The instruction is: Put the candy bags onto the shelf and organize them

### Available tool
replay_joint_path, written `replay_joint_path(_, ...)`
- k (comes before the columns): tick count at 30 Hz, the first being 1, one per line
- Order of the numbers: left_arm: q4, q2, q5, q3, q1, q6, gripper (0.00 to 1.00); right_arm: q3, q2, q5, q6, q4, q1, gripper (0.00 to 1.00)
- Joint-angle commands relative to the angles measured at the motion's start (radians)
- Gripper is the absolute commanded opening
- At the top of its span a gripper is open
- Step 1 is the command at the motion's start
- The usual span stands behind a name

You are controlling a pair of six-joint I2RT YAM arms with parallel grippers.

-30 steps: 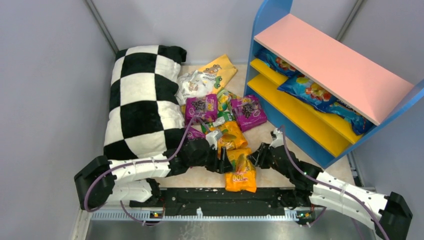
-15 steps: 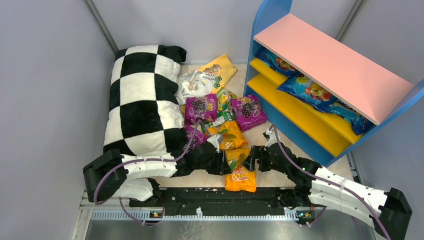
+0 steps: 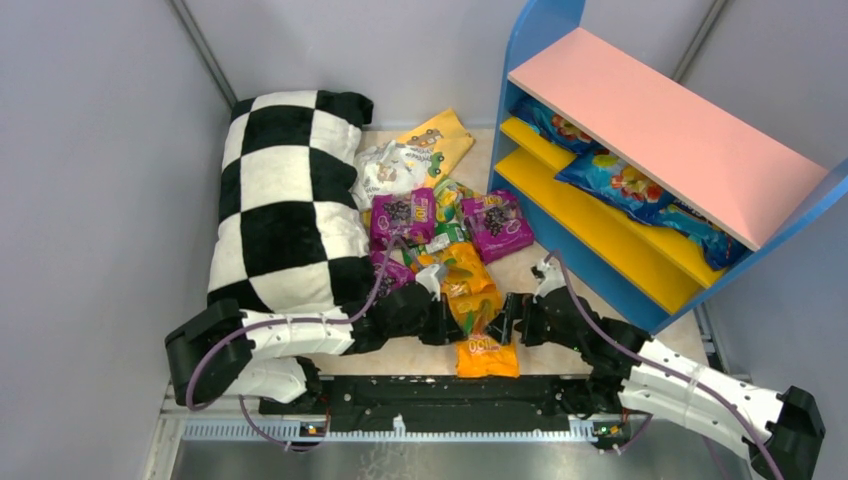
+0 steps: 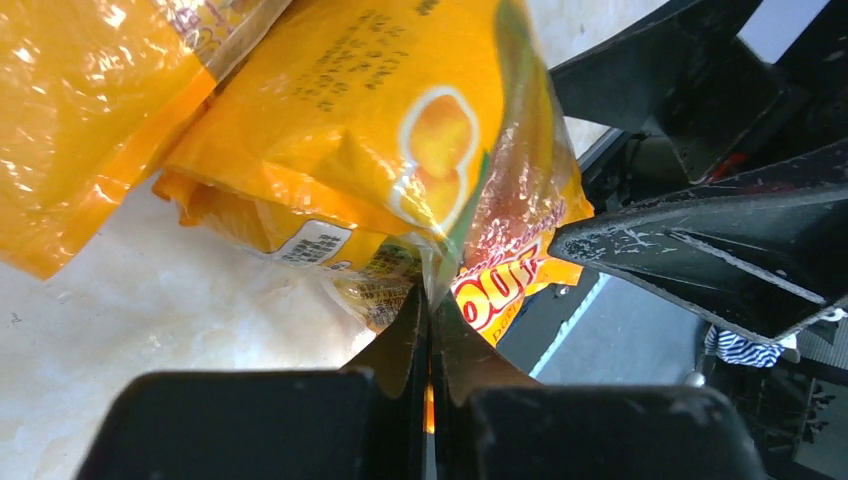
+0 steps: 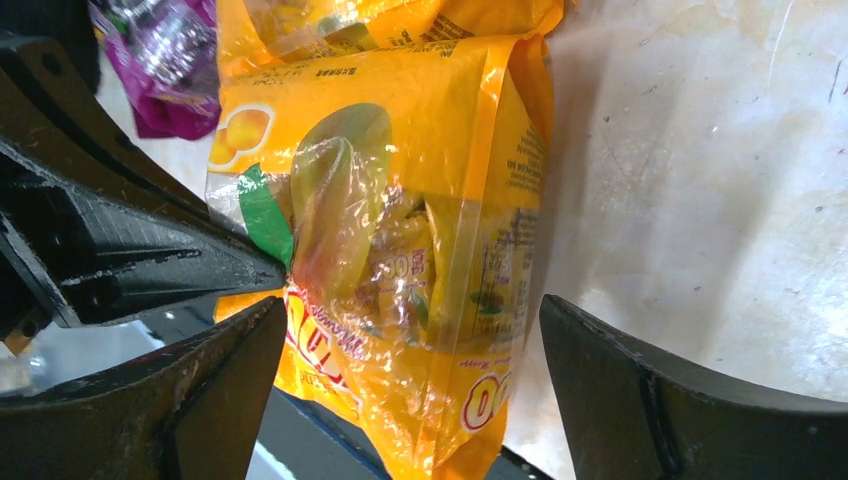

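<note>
- The left pincer (image 4: pixel 429 305) is clamped tight on a thin fold of film at the side of an orange candy bag (image 4: pixel 380 110). With so little caught, the glossy film could slide out once the bag is lifted or swung.
- The right pincer (image 5: pixel 415 335) stands wide apart, one finger on either side of the same bag and gripping nothing. The two pincers are very near each other, so a careless closing or turn could knock them together or tug the bag loose.
- A second orange bag (image 3: pixel 487 357) lies just beyond the held one, touching its far end. It could be dragged along or pushed away.
- The held bag sits between the two arms, in front of their bases and well apart from the shelf (image 3: pixel 660 125) at the right.
- Its long axis seems to run near-to-far, the near end leaning slightly right. The printed face is up, one long edge toward each pincer.
</note>
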Motion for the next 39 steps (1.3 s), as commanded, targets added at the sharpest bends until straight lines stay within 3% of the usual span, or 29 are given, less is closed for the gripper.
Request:
replay_joint_path(1, 0.065, -0.104, -0.037, 0.015, 0.022, 0.007, 0.0, 0.009, -0.044, 0.009, 0.128, 0.029, -0.008, 0.98)
replay_joint_path(8, 0.134, -0.256, -0.079, -0.01, 0.036, 0.031, 0.0, -0.053, -0.157, -0.012, 0.377, 0.184, -0.008, 0.99)
replay_joint_path(13, 0.194, -0.304, -0.076, -0.029, 0.036, 0.041, 0.0, -0.075, -0.226, 0.056, 0.545, 0.114, -0.01, 0.99)
replay_joint_path(19, 0.223, -0.34, -0.073, -0.012, 0.036, 0.093, 0.0, -0.066, -0.244, 0.062, 0.567, 0.013, -0.011, 0.99)
replay_joint_path(30, 0.251, -0.327, -0.017, 0.047, 0.036, 0.192, 0.0, -0.079, -0.263, 0.02, 0.636, 0.062, -0.015, 0.99)
replay_joint_path(34, 0.26, -0.326, 0.019, 0.079, 0.036, 0.22, 0.0, -0.085, -0.256, 0.04, 0.693, 0.01, -0.016, 0.99)
replay_joint_path(39, 0.267, -0.328, 0.043, 0.103, 0.035, 0.241, 0.0, -0.108, -0.293, 0.019, 0.721, 0.105, -0.022, 0.99)
